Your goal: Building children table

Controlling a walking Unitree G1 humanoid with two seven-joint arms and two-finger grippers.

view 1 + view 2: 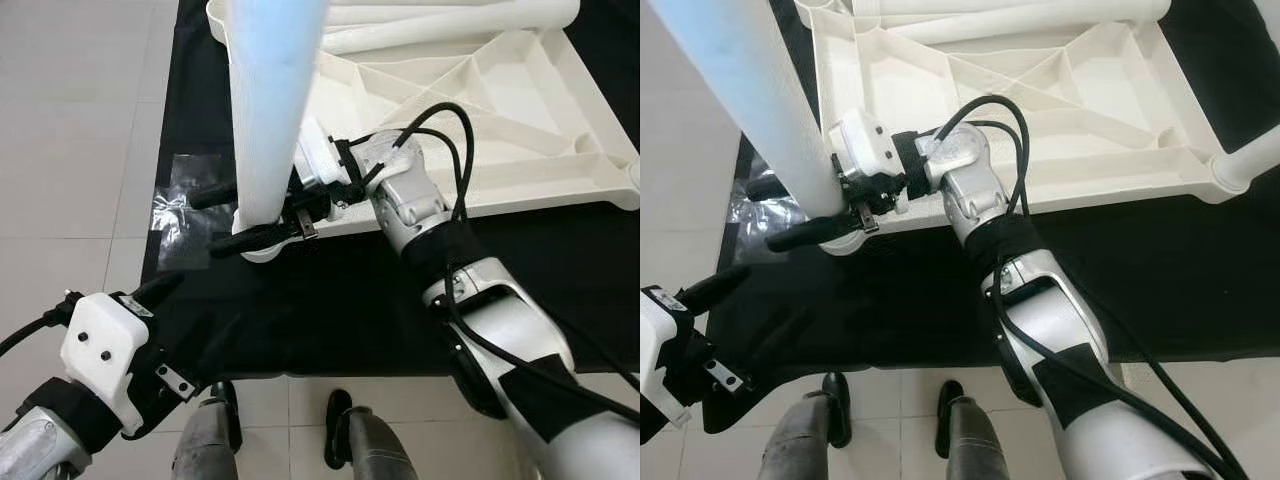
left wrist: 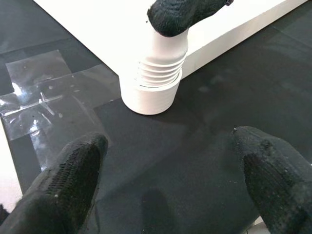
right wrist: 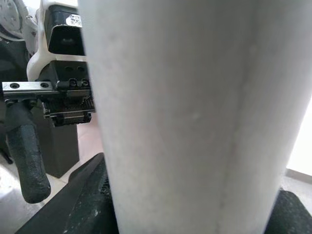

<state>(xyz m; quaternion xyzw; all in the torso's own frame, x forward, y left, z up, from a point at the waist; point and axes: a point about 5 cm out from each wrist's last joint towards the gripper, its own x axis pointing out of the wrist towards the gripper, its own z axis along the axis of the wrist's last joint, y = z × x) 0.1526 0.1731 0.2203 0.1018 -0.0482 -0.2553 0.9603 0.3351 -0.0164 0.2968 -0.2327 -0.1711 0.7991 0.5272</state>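
Over black mat [image 1: 330, 290], right claw [image 1: 232, 215] seemingly clamping upright table leg [image 1: 268, 110], left claw [image 2: 170, 185] open

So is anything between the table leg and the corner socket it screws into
Nothing visible. The white table leg, held by the right end effector, stands upright with its threaded end already in the corner socket of the upturned tabletop.

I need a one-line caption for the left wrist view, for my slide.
White table leg, threads showing, stands in the tabletop's corner socket on black cloth, beyond open left gripper fingers.
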